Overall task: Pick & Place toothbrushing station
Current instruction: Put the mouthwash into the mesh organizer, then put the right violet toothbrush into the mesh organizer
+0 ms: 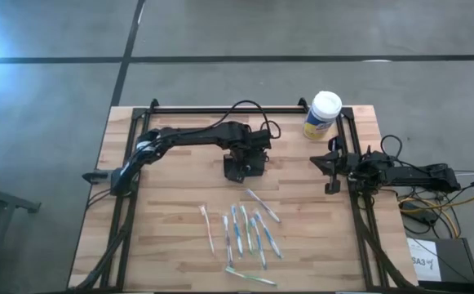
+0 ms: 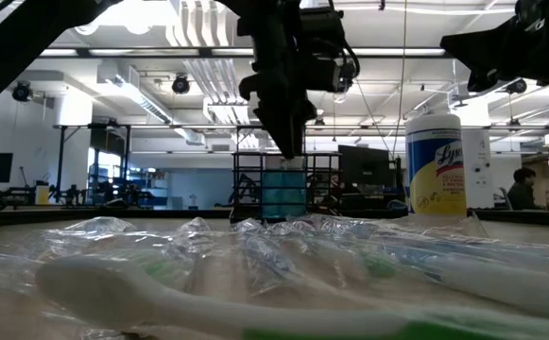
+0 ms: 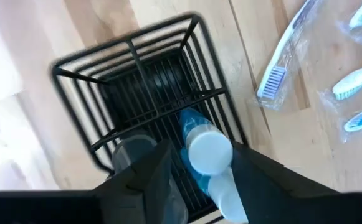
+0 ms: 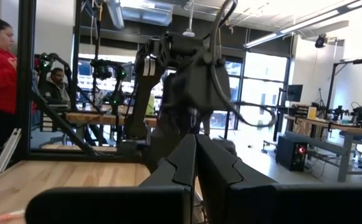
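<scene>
Left gripper [image 1: 245, 163] sits directly over the toothbrushing station [image 1: 243, 167], just above table centre in the high view. Wrist camera looks straight down into the black caddy [image 3: 144, 106]: its fingers [image 3: 148, 177] are spread apart, straddling a blue tube with a white cap [image 3: 209, 149] that stands in the near compartment. Nothing clamped, as far as the view shows; whether a finger touches the wire rim is hard to tell.

Right gripper [image 1: 332, 166] rests at 3 o'clock from the caddy, near the table edge, fingers pressed together, empty. Yellow canister [image 1: 322, 115] at about 2 o'clock from the caddy. Wrapped toothbrushes [image 1: 249, 229] lie loose at 6 o'clock, apart from the caddy.

Risks, as I judge them: closing here may pinch the tube instead of a caddy wall, so the lift takes the tube only. A grip on one thin wire could let the caddy tilt and spill.
</scene>
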Available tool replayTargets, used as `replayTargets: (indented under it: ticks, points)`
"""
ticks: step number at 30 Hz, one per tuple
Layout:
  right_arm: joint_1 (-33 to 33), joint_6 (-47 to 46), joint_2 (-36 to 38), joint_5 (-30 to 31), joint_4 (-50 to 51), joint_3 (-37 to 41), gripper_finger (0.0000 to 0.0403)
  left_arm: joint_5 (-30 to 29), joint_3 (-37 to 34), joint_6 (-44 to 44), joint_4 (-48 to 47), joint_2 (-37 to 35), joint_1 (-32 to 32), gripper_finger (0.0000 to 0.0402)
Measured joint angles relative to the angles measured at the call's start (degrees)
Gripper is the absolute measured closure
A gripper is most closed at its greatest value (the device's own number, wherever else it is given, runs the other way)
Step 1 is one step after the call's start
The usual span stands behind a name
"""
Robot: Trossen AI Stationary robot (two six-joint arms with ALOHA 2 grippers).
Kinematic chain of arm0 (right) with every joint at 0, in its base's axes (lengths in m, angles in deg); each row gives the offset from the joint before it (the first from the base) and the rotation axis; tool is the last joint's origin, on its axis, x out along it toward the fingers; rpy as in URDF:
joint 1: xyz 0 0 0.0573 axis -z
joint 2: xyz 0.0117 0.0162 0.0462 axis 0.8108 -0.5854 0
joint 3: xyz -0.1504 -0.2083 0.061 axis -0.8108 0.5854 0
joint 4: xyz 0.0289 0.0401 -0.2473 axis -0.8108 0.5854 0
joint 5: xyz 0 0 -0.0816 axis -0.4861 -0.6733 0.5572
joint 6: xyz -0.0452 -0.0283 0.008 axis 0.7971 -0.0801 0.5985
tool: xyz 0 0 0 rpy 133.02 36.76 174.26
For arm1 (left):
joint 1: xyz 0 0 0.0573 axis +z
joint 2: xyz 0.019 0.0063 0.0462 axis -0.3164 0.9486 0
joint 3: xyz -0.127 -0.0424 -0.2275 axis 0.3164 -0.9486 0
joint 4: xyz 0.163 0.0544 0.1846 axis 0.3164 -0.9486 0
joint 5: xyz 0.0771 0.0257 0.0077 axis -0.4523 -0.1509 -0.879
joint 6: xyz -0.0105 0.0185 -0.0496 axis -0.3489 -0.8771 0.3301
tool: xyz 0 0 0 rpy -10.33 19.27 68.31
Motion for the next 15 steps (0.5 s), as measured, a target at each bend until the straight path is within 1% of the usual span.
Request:
replayTargets:
  ticks: [4,9,15]
  points:
    - [0.0,0.0,0.0,0.0,0.0,0.0,0.0394,0.0,0.2,-0.1,0.0,-1.0,0.1,0.0229]
    - [0.0,0.0,0.0,0.0,0.0,0.0,0.0394,0.1,2.1,-0.1,-1.5,-1.1,0.0,0.0229]
    - [0.0,0.0,0.0,0.0,0.0,0.0,0.0394,0.3,6.8,-0.3,-9.9,-1.9,0.0,0.0229]
